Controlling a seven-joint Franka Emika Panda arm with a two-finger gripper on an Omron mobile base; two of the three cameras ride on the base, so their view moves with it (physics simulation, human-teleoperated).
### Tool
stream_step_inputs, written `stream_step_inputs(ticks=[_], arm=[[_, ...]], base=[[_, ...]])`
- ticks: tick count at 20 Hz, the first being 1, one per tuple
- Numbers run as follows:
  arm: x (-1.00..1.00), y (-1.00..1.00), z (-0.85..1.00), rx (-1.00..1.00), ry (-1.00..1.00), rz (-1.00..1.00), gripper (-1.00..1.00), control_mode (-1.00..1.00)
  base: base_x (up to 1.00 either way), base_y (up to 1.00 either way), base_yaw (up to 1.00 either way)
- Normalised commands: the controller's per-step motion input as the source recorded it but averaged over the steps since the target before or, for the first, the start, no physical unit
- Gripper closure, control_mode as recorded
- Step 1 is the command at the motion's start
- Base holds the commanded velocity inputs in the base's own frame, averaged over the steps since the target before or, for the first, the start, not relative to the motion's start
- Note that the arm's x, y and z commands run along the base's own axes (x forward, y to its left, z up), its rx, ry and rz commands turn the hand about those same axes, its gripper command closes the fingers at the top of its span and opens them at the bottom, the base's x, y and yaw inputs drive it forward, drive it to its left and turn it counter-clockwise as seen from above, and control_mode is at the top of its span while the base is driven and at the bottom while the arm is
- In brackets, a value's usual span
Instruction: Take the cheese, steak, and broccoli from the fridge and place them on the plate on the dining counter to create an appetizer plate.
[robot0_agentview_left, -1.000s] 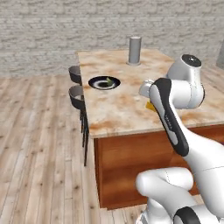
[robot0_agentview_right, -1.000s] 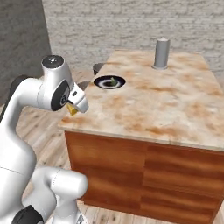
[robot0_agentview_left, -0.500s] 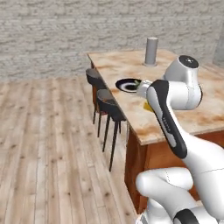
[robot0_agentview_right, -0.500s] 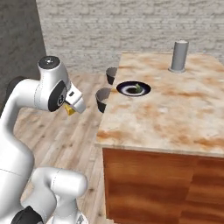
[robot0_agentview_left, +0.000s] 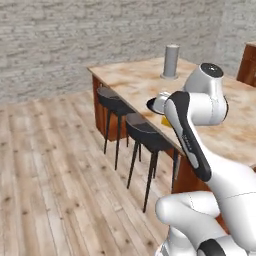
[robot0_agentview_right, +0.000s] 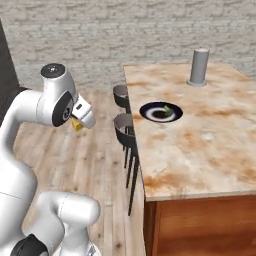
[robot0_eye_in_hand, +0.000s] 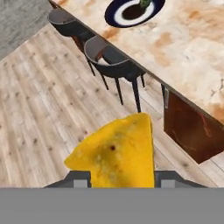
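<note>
Cheese (robot0_eye_in_hand: 117, 151) clamped between tool (robot0_eye_in_hand: 122, 178) fingers, above floor beside dining counter (robot0_eye_in_hand: 192, 48)

In the right base view, the plate (robot0_agentview_right: 161, 112) is set on the counter (robot0_agentview_right: 200, 145) near its left edge, with the cylinder (robot0_agentview_right: 198, 67) at two o'clock behind it. Two stools (robot0_agentview_right: 124, 127) are placed along that edge. The cheese (robot0_eye_in_hand: 116, 153) is held off the counter, at nine o'clock from the plate.
</note>
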Motion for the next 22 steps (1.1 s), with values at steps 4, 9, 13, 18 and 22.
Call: stream_step_inputs(ticks=[4, 9, 13, 18, 22], arm=[[0.00, 0.00, 0.00, 0.00, 0.00, 0.00, 1.00, 1.00], [0.00, 0.00, 0.00, 0.00, 0.00, 0.00, 1.00, 1.00], [0.00, 0.00, 0.00, 0.00, 0.00, 0.00, 1.00, 1.00], [0.00, 0.00, 0.00, 0.00, 0.00, 0.00, 1.00, 1.00], [0.29, -0.02, -0.21, -0.01, 0.10, -0.24, 1.00, -1.00]], base=[[0.68, 0.61, -0.49], [0.77, 0.60, -0.51], [0.72, 0.72, -0.48], [0.54, 0.52, -0.49], [0.24, 0.05, -0.25]])
